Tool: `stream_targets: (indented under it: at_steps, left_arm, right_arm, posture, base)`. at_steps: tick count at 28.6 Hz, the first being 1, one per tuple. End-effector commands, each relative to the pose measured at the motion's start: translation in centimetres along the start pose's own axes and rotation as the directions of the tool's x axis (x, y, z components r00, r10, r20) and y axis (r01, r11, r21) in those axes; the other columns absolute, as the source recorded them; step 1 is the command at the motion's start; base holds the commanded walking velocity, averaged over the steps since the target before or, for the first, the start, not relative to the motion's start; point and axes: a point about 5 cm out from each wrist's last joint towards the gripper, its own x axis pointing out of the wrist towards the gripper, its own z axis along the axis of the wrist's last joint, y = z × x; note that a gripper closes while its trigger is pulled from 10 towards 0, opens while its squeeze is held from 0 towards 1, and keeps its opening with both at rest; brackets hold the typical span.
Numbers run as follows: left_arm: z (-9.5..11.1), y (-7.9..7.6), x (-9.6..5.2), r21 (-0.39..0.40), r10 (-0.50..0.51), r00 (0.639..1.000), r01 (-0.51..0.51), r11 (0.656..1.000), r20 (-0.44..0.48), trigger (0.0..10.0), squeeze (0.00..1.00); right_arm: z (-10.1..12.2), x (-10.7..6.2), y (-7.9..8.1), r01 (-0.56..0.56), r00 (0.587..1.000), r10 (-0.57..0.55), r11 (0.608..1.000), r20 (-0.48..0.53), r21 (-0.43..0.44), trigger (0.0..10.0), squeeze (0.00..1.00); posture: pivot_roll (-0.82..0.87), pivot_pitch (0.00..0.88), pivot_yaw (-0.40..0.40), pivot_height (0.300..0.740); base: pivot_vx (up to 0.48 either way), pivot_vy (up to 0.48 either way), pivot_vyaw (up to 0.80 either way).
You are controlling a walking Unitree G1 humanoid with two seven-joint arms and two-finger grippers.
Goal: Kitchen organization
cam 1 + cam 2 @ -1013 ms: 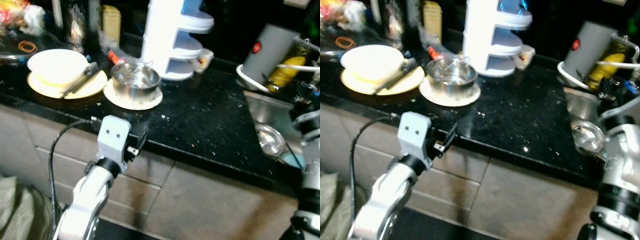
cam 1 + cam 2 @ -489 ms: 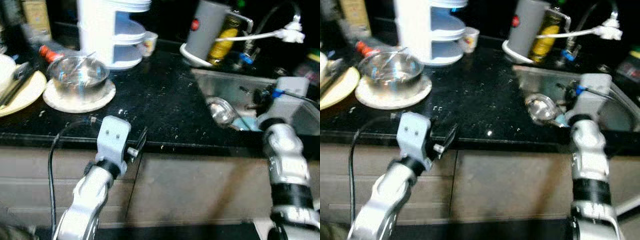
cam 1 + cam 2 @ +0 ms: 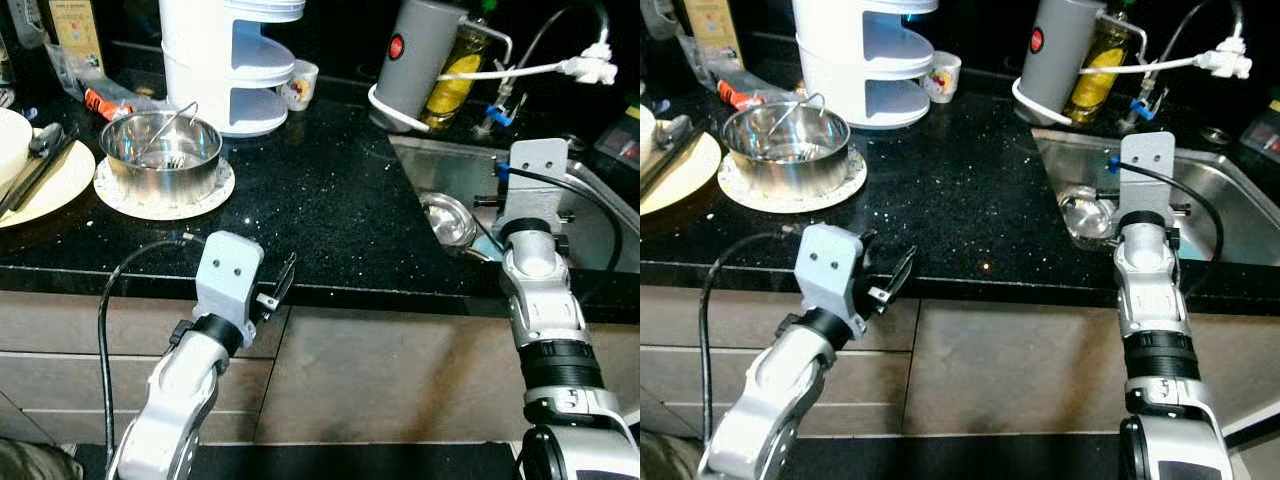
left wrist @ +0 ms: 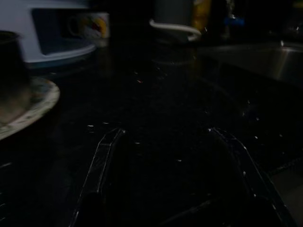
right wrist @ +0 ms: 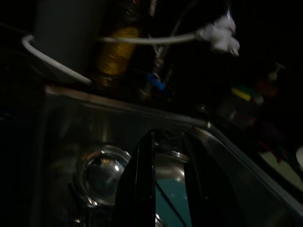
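I am seeing the left gripper (image 4: 165, 177) spread apart over dim counter (image 4: 156, 94); the right gripper (image 5: 168, 189) is nearly closed, its tips in view above the sink (image 5: 61, 123).

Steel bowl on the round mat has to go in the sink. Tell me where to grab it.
Grip the steel bowl by its rim, coming from above: it sits upright and open on the mat, its walls are too wide to span. Probably choose the near rim, away from the wire utensil leaning inside.
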Motion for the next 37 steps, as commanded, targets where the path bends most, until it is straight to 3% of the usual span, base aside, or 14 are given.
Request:
stream_targets:
  at_steps: [1,6,11,21,22,23,29,30,32,33,34,35,37]
  left_arm:
    - [0.0,-0.4,0.0,0.003,-0.022,1.0,0.022,1.0,0.005,10.0,0.0]
    - [-0.1,-0.4,0.0,0.005,-0.027,1.0,0.027,1.0,0.004,10.0,0.0]
    - [-0.1,-0.4,0.0,0.009,-0.029,1.0,0.029,1.0,0.004,10.0,0.0]
    - [-0.1,-0.4,0.0,0.011,-0.027,1.0,0.027,1.0,0.005,10.0,0.0]
    - [-0.1,-0.4,0.0,0.011,-0.027,1.0,0.027,1.0,0.005,10.0,0.0]
    - [-0.1,-0.4,0.0,0.01,-0.027,1.0,0.027,1.0,0.005,10.0,0.0]
    - [0.0,-0.4,0.0,0.01,-0.025,1.0,0.025,1.0,0.006,10.0,0.0]
    - [0.0,-0.4,0.0,0.01,-0.024,1.0,0.024,1.0,0.007,10.0,0.0]
    - [0.0,-0.4,0.0,0.01,-0.022,1.0,0.022,1.0,0.008,10.0,0.0]
    - [0.0,-0.4,0.0,0.01,-0.019,1.0,0.019,1.0,0.01,10.0,0.0]
    - [0.0,-0.4,0.0,0.01,-0.018,1.0,0.018,1.0,0.01,10.0,0.0]
    - [0.0,-0.4,0.0,0.01,-0.017,1.0,0.017,1.0,0.01,10.0,0.0]
    - [0.1,-0.3,0.0,0.01,-0.015,1.0,0.015,1.0,0.012,10.0,0.0]
  right_arm:
    - [-0.9,0.0,-0.8,0.038,0.998,-0.038,0.999,-0.04,0.015,10.0,0.0]
    - [-0.8,0.0,-0.5,0.025,0.999,-0.025,0.999,-0.027,0.028,10.0,0.0]
    - [0.7,-0.3,2.1,-0.142,0.988,0.136,0.986,0.078,0.085,10.0,0.0]
    - [0.9,-0.4,4.7,-0.244,0.968,0.237,0.965,0.078,0.095,10.0,0.0]
    - [1.0,-0.4,5.0,-0.26,0.964,0.252,0.961,0.086,0.096,10.0,0.47]
    - [1.1,-0.4,5.1,-0.258,0.964,0.25,0.962,0.093,0.089,10.0,1.0]
    - [1.4,0.0,4.5,-0.169,0.982,0.161,0.983,0.099,0.077,10.0,1.0]
    - [1.8,0.1,4.2,-0.152,0.983,0.139,0.983,0.123,0.106,10.0,0.0]
    - [2.8,0.1,3.6,-0.151,0.977,0.116,0.968,0.178,0.198,10.0,0.0]
    - [4.2,-0.1,2.7,-0.228,0.963,0.116,0.835,0.244,0.502,10.0,0.0]
    - [4.7,-0.3,2.4,-0.273,0.953,0.119,0.743,0.28,0.612,10.0,0.0]
    - [5.1,-0.6,2.1,-0.316,0.938,0.118,0.673,0.325,0.669,10.0,0.0]
    - [5.3,-1.5,2.5,-0.435,0.894,0.198,0.592,0.401,0.679,10.0,0.0]
  posture:
    - [0.17,0.015,-0.182,0.74]
    - [0.17,0.012,-0.18,0.74]
    - [0.17,0.011,-0.177,0.74]
    - [0.17,0.015,-0.175,0.74]
    - [0.17,0.015,-0.175,0.74]
    - [0.17,0.019,-0.174,0.74]
    - [0.17,0.02,-0.178,0.74]
    - [0.17,0.022,-0.181,0.74]
    - [0.17,0.023,-0.183,0.74]
    - [0.17,0.023,-0.183,0.74]
    - [0.17,0.023,-0.183,0.74]
    - [0.17,0.023,-0.183,0.74]
    - [0.16,0.025,-0.184,0.74]
  base:
    - [0.0,0.0,-0.8]
    - [0.0,0.0,-0.8]
    - [0.0,0.0,-0.19]
    - [0.0,0.0,0.0]
    - [0.0,0.0,0.0]
    - [0.0,0.0,0.0]
    - [0.0,0.0,0.0]
    - [0.0,0.0,0.0]
    - [0.0,0.0,0.0]
    - [0.0,0.0,0.0]
    - [0.0,0.0,0.0]
    - [0.0,0.0,0.0]
    - [0.0,0.0,0.0]
